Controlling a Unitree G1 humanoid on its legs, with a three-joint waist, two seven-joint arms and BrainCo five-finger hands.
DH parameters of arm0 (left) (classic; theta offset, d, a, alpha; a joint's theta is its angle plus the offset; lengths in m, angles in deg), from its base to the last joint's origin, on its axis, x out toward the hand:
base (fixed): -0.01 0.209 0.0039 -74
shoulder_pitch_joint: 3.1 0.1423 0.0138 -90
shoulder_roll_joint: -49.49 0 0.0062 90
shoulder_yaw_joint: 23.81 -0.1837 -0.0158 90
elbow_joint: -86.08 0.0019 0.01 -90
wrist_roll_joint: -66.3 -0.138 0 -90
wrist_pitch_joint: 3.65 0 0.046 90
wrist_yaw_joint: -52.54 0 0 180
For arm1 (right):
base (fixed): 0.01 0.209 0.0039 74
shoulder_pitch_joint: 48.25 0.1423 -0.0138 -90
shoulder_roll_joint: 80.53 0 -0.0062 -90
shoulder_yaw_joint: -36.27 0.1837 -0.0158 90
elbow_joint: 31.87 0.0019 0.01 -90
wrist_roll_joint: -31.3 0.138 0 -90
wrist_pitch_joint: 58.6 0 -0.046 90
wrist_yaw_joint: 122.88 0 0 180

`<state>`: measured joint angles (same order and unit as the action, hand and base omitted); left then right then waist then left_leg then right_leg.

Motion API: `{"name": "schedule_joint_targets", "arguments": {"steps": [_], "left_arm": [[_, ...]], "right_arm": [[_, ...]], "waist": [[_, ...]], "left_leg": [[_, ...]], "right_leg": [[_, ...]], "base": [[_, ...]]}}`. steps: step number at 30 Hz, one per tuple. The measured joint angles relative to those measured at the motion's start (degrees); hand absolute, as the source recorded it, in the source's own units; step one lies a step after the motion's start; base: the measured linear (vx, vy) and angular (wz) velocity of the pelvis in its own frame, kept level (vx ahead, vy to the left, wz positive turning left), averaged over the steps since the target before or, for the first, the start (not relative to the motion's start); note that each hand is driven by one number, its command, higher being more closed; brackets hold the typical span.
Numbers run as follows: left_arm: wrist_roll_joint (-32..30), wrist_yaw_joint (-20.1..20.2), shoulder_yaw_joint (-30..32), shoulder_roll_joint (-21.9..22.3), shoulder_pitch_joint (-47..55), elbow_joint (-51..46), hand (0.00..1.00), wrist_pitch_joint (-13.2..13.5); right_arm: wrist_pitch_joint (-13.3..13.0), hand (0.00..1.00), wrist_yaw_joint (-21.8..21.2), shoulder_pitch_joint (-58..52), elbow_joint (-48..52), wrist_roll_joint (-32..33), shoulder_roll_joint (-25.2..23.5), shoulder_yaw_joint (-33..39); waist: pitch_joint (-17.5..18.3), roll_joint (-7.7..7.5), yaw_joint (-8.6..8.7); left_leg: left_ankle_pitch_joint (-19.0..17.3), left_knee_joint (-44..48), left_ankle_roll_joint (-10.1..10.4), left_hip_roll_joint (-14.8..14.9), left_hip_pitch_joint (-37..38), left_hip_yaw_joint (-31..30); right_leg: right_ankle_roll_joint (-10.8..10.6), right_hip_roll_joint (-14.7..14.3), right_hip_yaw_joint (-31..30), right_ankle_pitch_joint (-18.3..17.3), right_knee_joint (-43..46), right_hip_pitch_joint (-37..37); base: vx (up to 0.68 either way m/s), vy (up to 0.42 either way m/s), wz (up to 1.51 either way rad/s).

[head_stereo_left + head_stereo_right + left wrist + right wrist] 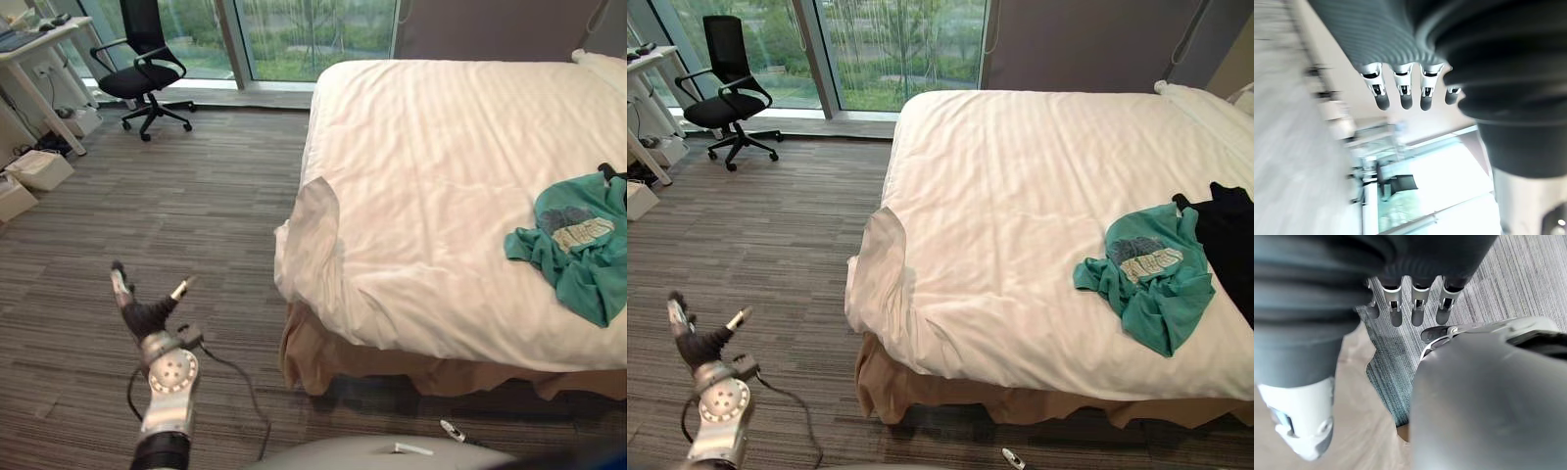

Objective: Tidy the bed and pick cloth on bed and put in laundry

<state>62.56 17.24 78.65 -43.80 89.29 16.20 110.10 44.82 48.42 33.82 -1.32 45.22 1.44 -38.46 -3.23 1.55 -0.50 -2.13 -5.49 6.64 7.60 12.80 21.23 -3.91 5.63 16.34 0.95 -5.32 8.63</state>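
Shirt [1151, 294] lies untouched on the bed [1019, 176]; my left hand [147, 315] is raised and my right hand [1419, 313] hangs, both with fingers spread, empty, so I must step nearer.

Nothing legible from where I'm standing, tbh. The only thing that looks like lettering is a pale printed patch on the teal shirt [1148, 284] lying crumpled on the bed [1019, 196]. It's too small and creased to make out even one word or number, so no readable text here.
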Motion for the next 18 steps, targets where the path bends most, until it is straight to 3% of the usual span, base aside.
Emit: {"name": "schedule_joint_targets", "arguments": {"steps": [3, 10, 18], "left_arm": [[-2.3, 1.7, -0.6, -2.1, -1.9, -1.3, 0.0, -1.3], [-5.6, 9.8, -6.6, -6.2, -7.6, -1.8, 0.0, -3.6], [-5.6, 16.9, -15.2, -6.3, -14.3, 5.2, 0.0, -10.5]], "right_arm": [[0.0, 0.0, 0.2, 0.3, 0.1, 0.0, 0.1, 0.0], [0.8, 0.0, 2.1, -0.5, 0.0, 0.0, -0.2, 0.5], [1.2, 0.0, 4.7, -2.1, -0.1, 0.0, -0.7, 1.2]], "waist": [[-0.1, 0.26, 0.13], [0.0, 0.52, 1.18], [0.0, 1.45, 3.25]], "left_leg": [[-1.4, 1.6, -0.2, -0.1, 0.1, 0.4], [-3.7, 4.1, -0.7, -0.6, 0.2, 2.5], [-3.8, 4.3, -0.5, -0.5, 1.1, 5.3]], "right_leg": [[0.0, 0.3, -0.7, 0.0, 0.0, 0.3], [-0.2, 1.2, -3.2, 0.2, 0.5, -0.2], [-0.1, 0.8, -6.3, 0.4, 2.1, -2.1]], "base": [[0.02, 0.013, -0.16], [-0.05, -0.001, -0.17], [-0.09, -0.039, -0.22]]}}
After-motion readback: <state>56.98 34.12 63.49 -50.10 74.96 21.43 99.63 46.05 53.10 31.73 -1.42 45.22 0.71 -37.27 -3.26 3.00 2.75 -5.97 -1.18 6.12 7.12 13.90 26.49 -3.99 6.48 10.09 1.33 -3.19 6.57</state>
